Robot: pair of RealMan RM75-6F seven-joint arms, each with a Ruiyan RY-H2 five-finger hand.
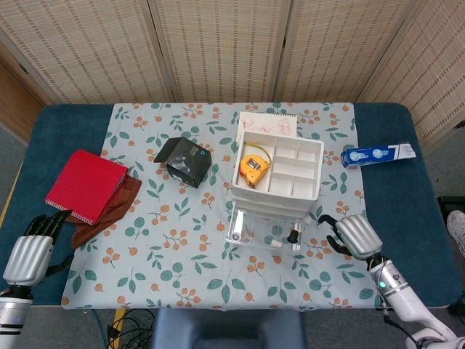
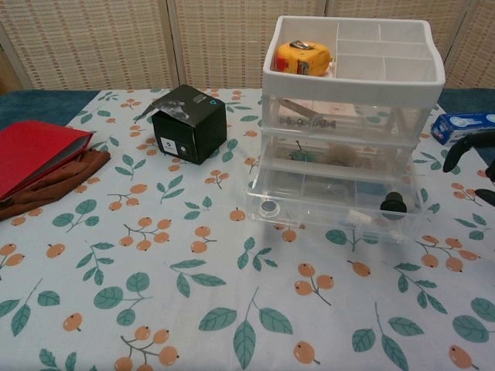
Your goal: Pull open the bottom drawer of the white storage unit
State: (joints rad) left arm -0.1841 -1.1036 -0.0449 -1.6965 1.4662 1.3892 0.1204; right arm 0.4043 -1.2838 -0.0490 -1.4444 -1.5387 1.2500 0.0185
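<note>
The white storage unit (image 1: 277, 174) stands right of the table's middle, with clear drawers showing in the chest view (image 2: 352, 85). Its bottom drawer (image 1: 265, 230) sticks out toward me (image 2: 336, 205) and holds a black knob (image 2: 394, 202) and small parts. My right hand (image 1: 356, 236) hovers right of the drawer's front corner, fingers spread, apart from it and holding nothing. In the chest view only its dark fingers (image 2: 458, 148) show at the right edge. My left hand (image 1: 29, 251) hovers at the table's near left edge, empty, fingers stretched forward.
A yellow tape measure (image 1: 253, 169) sits in the unit's top tray. A black box (image 1: 187, 161) stands left of the unit. A red notebook (image 1: 86, 185) lies on a brown cloth (image 1: 109, 211) at the left. A blue-and-white pack (image 1: 378, 154) lies at the right.
</note>
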